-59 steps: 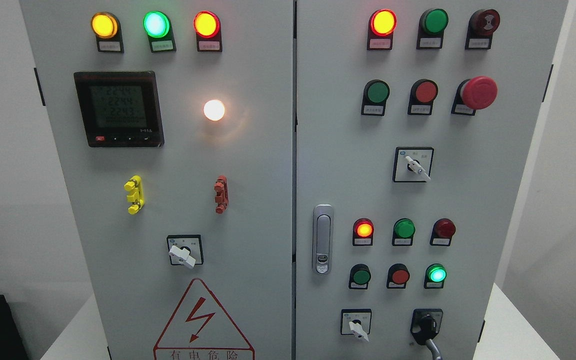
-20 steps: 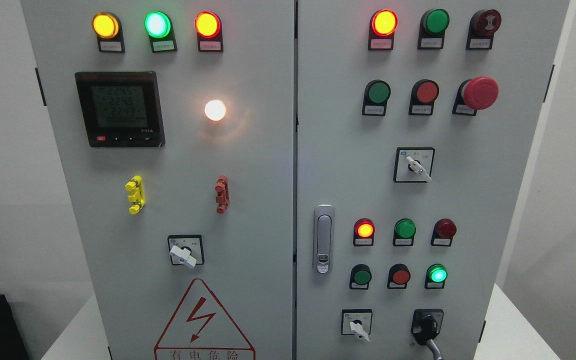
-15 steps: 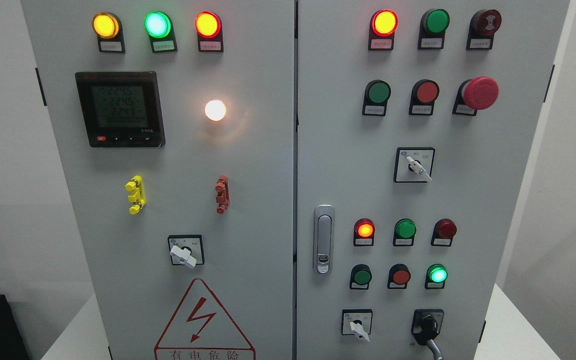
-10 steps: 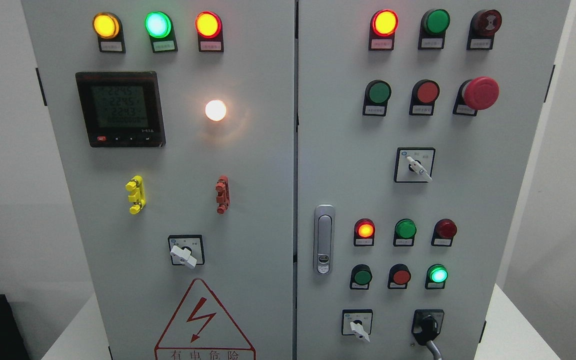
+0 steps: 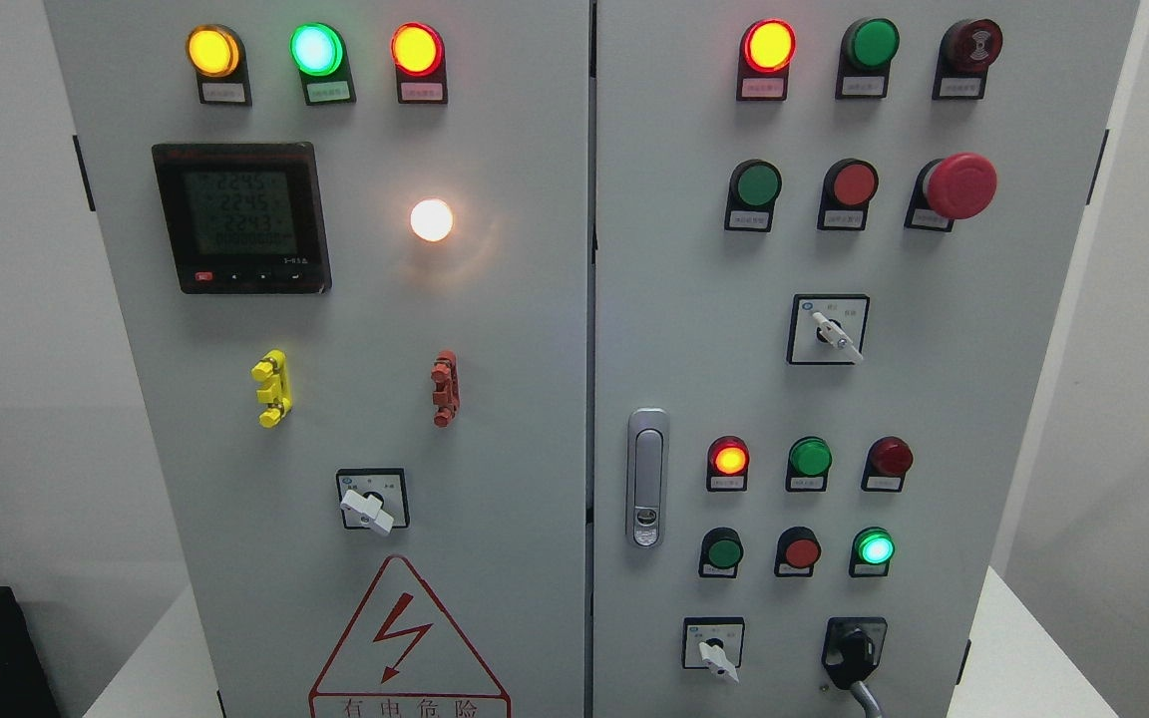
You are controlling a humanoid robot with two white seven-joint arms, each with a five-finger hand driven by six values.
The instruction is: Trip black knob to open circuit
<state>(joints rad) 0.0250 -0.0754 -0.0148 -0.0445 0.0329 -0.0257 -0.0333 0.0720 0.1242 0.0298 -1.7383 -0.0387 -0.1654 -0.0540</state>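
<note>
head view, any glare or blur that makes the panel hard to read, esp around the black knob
Head view: sharp overall; the black knob at lower right is dark against its dark plate, so its position reads poorly. Head view: the white lamp blooms and casts a warm glow on the left door. Head view: small button labels and the meter digits are too fine to read.

Meter display (image 5: 240,215), upper left of the left door: rows read roughly 2245 / 2245 / 2243, bottom row mostly zeros, blurry. Red triangle warning sign (image 5: 407,643) with lightning bolt at that door's bottom edge, text 有电危险. Small label plates under lamps and buttons too small to read.
</note>
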